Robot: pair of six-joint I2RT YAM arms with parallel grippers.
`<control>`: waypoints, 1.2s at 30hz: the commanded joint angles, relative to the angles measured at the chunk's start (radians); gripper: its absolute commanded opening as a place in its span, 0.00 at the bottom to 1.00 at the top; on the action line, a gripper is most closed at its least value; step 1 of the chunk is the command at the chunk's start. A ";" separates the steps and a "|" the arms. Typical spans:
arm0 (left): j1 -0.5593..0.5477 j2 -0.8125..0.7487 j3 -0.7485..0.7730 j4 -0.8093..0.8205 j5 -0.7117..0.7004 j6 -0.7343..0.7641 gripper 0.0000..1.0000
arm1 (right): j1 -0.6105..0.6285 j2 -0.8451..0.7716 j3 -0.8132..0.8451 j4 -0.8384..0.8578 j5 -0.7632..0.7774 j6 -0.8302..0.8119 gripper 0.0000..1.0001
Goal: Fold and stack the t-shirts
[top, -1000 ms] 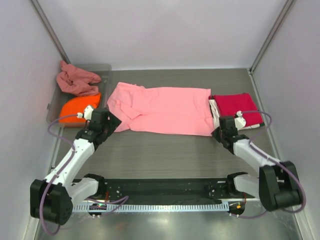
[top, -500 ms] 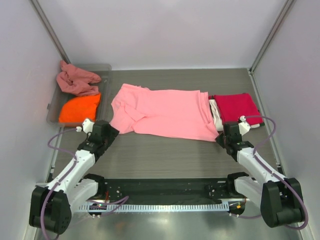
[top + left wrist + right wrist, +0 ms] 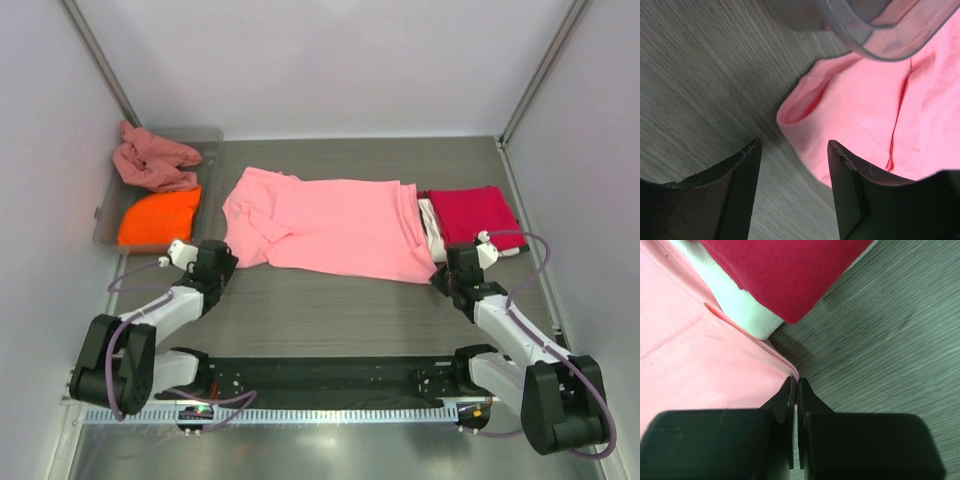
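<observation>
The light pink t-shirt (image 3: pixel 330 225) lies spread flat across the middle of the table. My left gripper (image 3: pixel 215 262) is open and empty just off the shirt's left edge; in the left wrist view (image 3: pixel 794 150) the shirt's rolled edge (image 3: pixel 860 120) lies just ahead of the jaws. My right gripper (image 3: pixel 447 272) is shut on the shirt's near right hem corner (image 3: pixel 790 371). A folded crimson red t-shirt (image 3: pixel 478 214) lies on a white one (image 3: pixel 430 222) at the right, and both show in the right wrist view (image 3: pixel 785 270) (image 3: pixel 747 315).
A grey plastic tray (image 3: pixel 108 200) at the far left holds the orange t-shirt (image 3: pixel 158 216) and the crumpled dusty rose one (image 3: pixel 152 162). Its rim (image 3: pixel 860 35) is close above the left gripper. Walls close in the table on three sides.
My right gripper has pulled the pink shirt's hem corner toward the near edge. My left gripper has come down and begun to close near the shirt's left edge.
</observation>
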 commanded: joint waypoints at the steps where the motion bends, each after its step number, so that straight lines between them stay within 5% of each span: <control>1: 0.002 0.063 0.037 0.103 -0.083 -0.029 0.55 | -0.004 0.007 0.004 0.013 0.002 -0.018 0.01; 4: 0.004 0.123 0.068 0.078 -0.094 -0.052 0.33 | -0.004 0.011 0.007 0.015 0.002 -0.018 0.01; 5: 0.004 0.138 0.075 0.063 -0.100 -0.058 0.14 | -0.004 0.011 0.009 0.013 0.004 -0.020 0.01; 7: 0.002 0.138 0.088 0.011 -0.140 -0.067 0.00 | -0.005 0.013 0.019 0.006 0.007 -0.023 0.01; 21: 0.005 -0.219 0.111 -0.424 -0.197 -0.054 0.00 | -0.011 -0.026 0.157 -0.253 0.038 -0.069 0.01; 28: 0.004 -0.291 0.115 -0.496 -0.177 -0.009 0.00 | -0.011 -0.055 0.141 -0.266 0.010 -0.040 0.01; 36: 0.016 -0.228 0.444 -0.710 -0.220 0.025 0.00 | -0.013 0.022 0.403 -0.321 -0.012 -0.050 0.01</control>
